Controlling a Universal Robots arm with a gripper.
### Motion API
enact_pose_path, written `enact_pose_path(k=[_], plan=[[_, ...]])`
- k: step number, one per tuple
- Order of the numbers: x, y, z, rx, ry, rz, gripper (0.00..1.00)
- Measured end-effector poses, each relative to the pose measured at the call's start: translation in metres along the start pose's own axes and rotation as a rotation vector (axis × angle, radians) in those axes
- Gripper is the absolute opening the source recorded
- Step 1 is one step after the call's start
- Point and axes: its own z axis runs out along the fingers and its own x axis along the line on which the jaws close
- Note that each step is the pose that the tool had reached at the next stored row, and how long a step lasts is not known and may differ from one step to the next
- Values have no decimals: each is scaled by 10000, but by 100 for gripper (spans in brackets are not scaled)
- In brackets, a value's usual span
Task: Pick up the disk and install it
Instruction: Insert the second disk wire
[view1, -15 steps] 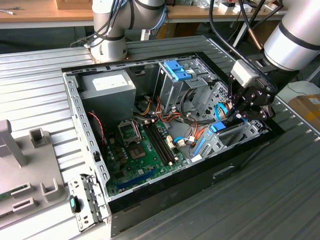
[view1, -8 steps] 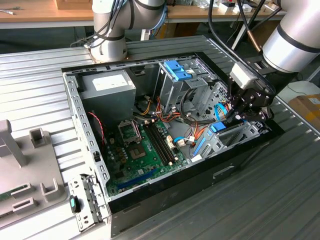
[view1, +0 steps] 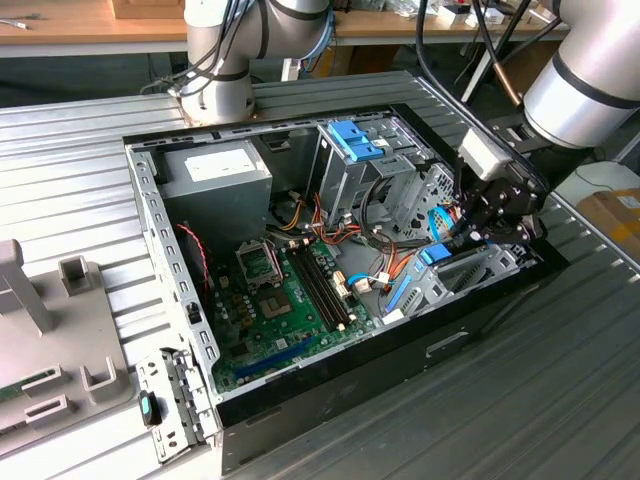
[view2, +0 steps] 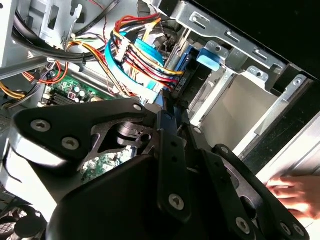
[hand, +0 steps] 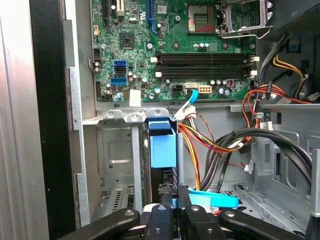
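At the exterior view's left a pale moulded fixture (view1: 55, 330) sits on the ribbed metal counter (view1: 70, 150), and beside it the open computer case (view1: 180, 290) lies on its side with a grey power supply box (view1: 215, 175) and the green motherboard (view1: 290, 300) exposed. Further right stands an upright drive cage carrying a bare blue bracket (view1: 355, 140), then a tangle of coloured cables (view1: 375, 270), and at the exterior view's right the drive bay (view1: 470, 275) along the case's near wall. The disk (view1: 436, 256) stands on edge in that bay, its blue carrier showing above the metal, as also seen in the first wrist view (hand: 163, 145). The end effector (view1: 478, 228) is directly over it, with its fingers closed on the blue carrier edge, a grip that reads most clearly in the first wrist view (hand: 172, 197). The drive is probably dense and rigid, heavy for its bulk, while the plastic carrier is lighter, somewhat flexible and smooth, so a hold on the carrier's stiff end seems safer than one on the labelled face or circuit side. It looks fully seated. A person's hand (view2: 295, 196) rests near the case's outer edge in the second wrist view.
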Motion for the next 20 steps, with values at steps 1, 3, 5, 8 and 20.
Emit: enact_pose_path(k=[1,3,5,8,20], plan=[[0,0,0,0,0,0,24],[0,0,-3,0,8,-1,30],[-1,-1,-13,0,10,0,30],[-9,-5,-110,0,8,0,30],[-56,-29,-659,3,4,-1,30]])
